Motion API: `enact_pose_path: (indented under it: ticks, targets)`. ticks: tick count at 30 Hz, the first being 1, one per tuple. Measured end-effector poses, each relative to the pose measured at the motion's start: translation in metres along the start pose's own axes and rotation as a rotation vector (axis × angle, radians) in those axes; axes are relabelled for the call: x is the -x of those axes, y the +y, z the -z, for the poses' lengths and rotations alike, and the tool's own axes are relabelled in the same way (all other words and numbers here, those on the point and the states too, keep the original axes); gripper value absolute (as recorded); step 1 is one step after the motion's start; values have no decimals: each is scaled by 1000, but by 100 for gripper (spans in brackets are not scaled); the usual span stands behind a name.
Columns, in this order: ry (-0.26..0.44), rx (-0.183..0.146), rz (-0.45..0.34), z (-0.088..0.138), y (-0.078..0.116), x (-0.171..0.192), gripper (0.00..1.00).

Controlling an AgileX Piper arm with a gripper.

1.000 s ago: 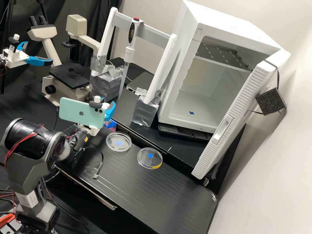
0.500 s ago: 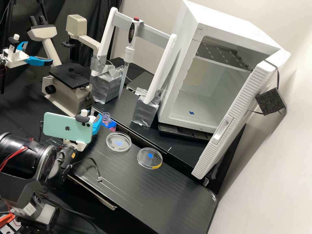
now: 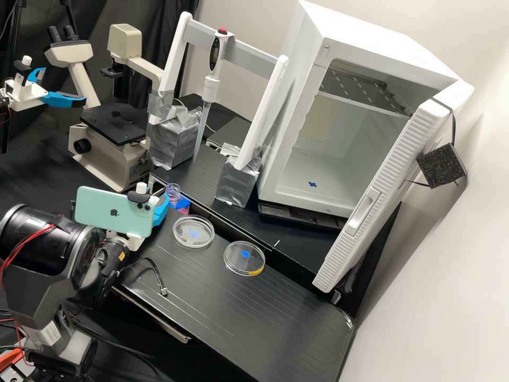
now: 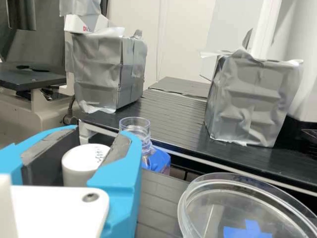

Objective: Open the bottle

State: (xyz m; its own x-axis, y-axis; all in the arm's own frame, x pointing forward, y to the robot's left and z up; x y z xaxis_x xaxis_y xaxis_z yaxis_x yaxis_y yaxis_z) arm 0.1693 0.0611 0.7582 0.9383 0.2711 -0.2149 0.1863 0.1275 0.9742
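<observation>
The bottle (image 4: 143, 142) is seen upright at the far left part of the desk (image 3: 238, 318), its clear, round mouth left uncovered. Blue and pinkish parts are shown below and beside the neck; whether they belong to the bottle cannot be told. A white cap (image 4: 84, 161), marked with small writing, is gripped between the blue fingers (image 4: 121, 186), one pressed to each side of it. The gripper (image 3: 159, 210) is placed just left of the bottle and slightly nearer, apart from the neck. A pale green phone (image 3: 101, 207) is mounted on the gripper.

Just right of the bottle and nearer, a left dish (image 3: 193, 244) marked in blue is laid flat, and a right dish (image 3: 236, 265), marked in blue and yellow, is set farther right and nearer. Beyond them, a left box (image 4: 96, 72) and a right box (image 4: 252, 106) are wrapped in grey tape; a white frame (image 3: 249, 57) is supported by them, with a pipette (image 3: 210, 87) hung point down. A microscope (image 3: 101, 159) is placed far left, and a white cabinet (image 3: 286, 159) with its door (image 3: 389, 175) swung open is placed far right.
</observation>
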Motion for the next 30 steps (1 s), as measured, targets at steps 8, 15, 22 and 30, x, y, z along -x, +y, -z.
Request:
enact_pose_path:
  ticks: [8,15,22,30]
  targets:
    - [19,6,-17,2,4,2,100]
    - [146,-15,-133,15,32,15,100]
    - [131,-48,-280,11,54,25,100]
    - [-19,-125,-416,-4,68,19,100]
